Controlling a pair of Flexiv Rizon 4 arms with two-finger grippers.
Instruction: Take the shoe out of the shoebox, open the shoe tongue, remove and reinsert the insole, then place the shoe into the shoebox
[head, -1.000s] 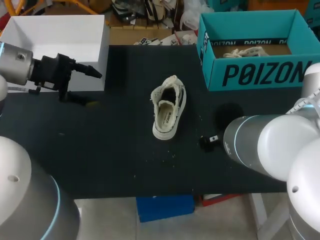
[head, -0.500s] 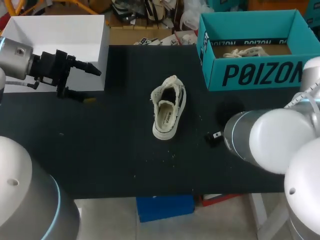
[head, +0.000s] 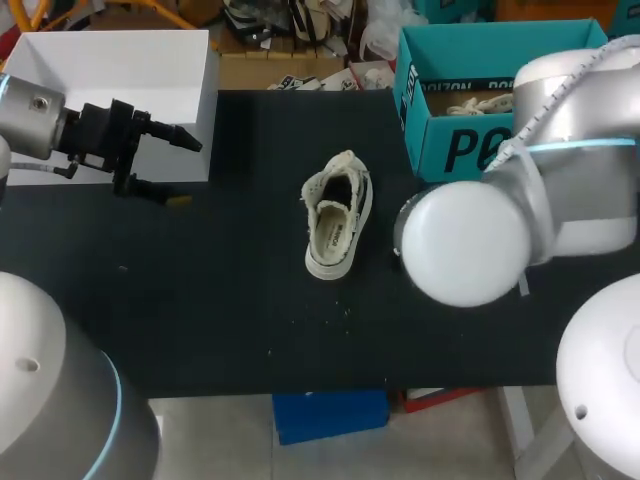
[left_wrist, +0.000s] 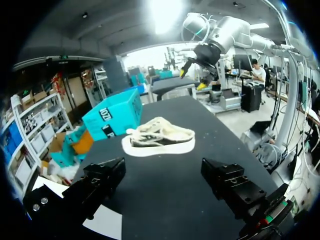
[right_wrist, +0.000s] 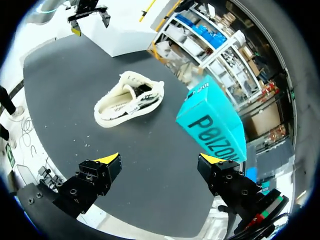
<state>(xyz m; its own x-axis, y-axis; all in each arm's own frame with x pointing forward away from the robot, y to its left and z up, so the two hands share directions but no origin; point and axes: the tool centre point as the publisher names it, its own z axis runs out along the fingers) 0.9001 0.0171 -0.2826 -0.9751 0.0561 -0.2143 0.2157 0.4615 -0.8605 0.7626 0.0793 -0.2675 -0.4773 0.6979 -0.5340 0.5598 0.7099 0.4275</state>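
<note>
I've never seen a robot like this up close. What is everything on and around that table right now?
shoe: one, off-white, lying on the middle of the table, outside both boxes.
second shoe: one, pale, laces showing, inside the shoebox, mostly hidden.
shoebox: one, teal, open, at the table's far right.
white box: one, white, open, at the table's far left.
table: one, black.
left gripper: one, black with yellow tips, open and empty, in front of the white box.
right gripper: one, black with yellow tips, open and empty, above the table, with the shoe and shoebox ahead of it.
</note>
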